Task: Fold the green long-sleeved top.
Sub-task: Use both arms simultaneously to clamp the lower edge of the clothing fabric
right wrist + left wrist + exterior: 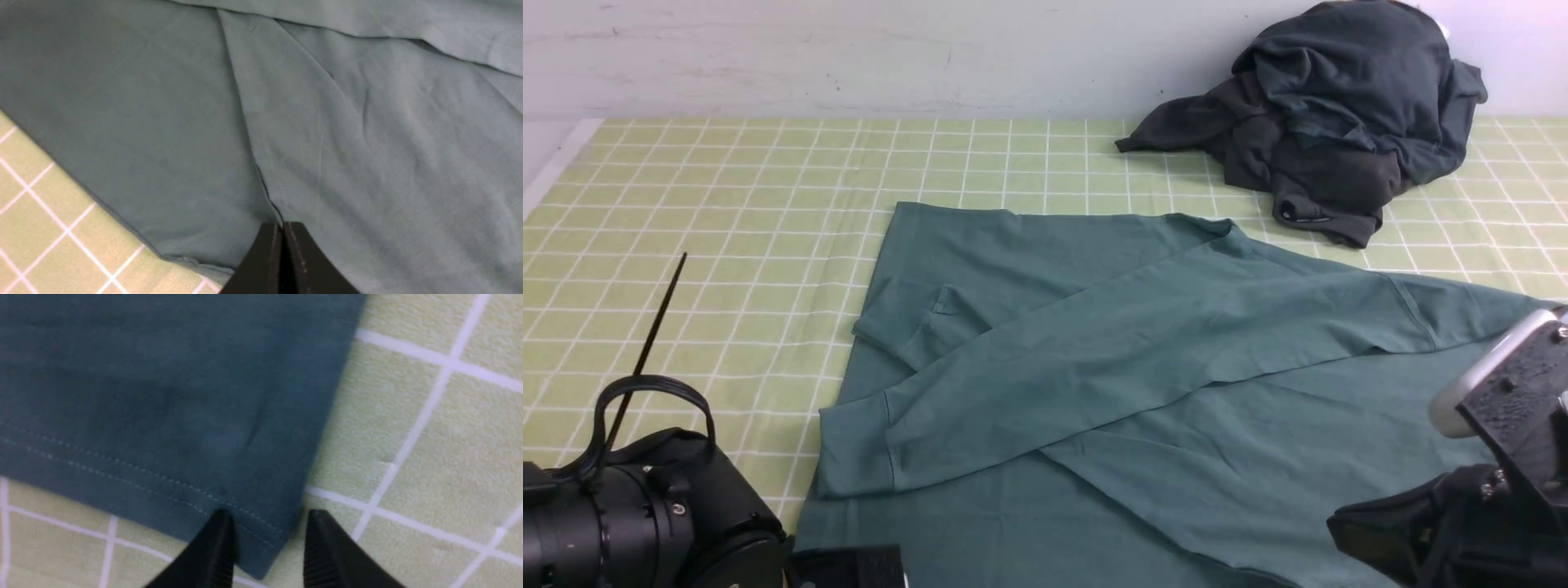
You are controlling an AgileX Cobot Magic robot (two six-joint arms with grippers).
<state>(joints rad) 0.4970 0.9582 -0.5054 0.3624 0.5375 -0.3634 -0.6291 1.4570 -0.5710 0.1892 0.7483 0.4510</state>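
No legible text or labels anywhere.

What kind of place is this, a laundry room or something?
Probably a robot test bench rather than a home laundry: a green checked cloth laid against a bare wall, one green top spread out on it, and a heap of dark clothes at the back.

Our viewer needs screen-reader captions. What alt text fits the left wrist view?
The left gripper, open, straddles the hemmed corner of a green top lying on a pale green tablecloth with white grid lines. One black finger is over the stitched hem, the other over bare cloth.
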